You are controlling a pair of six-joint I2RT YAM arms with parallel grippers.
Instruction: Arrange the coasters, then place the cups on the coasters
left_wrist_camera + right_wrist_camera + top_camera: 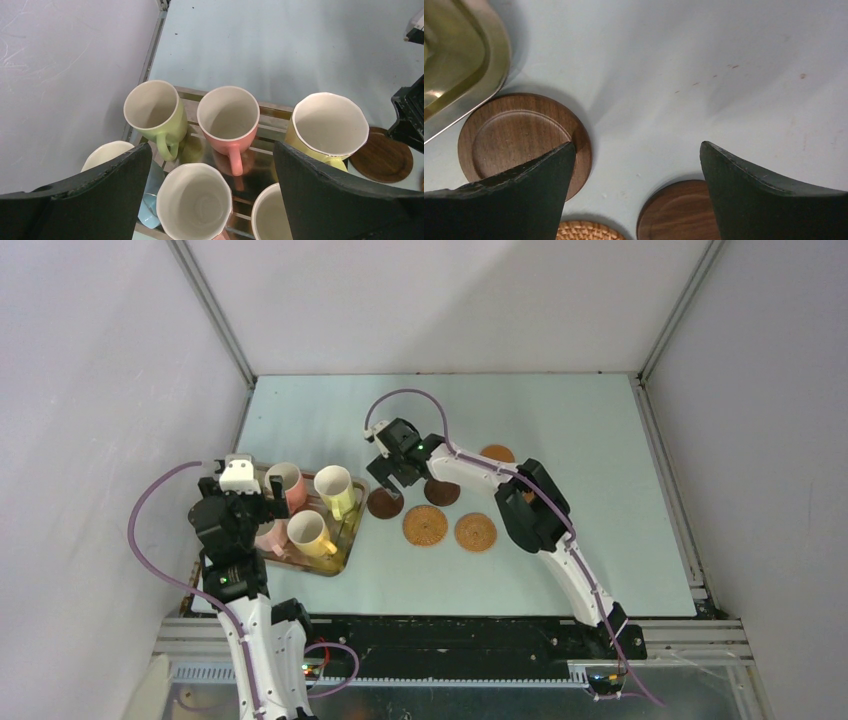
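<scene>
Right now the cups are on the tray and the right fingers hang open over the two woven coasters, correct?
No. The right wrist view shows the open right fingers over the two dark coasters, not the woven coasters. The cups are on the tray.

Table (560, 420): pale blue-green top, few small stains. White walls (440, 300): 3, behind, left and right of table. Metal struts (212, 310): 2, rising from table's far corners.

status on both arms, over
Left gripper open over cups on tray. Right gripper open above dark brown coasters. No cup on a coaster yet.
</scene>
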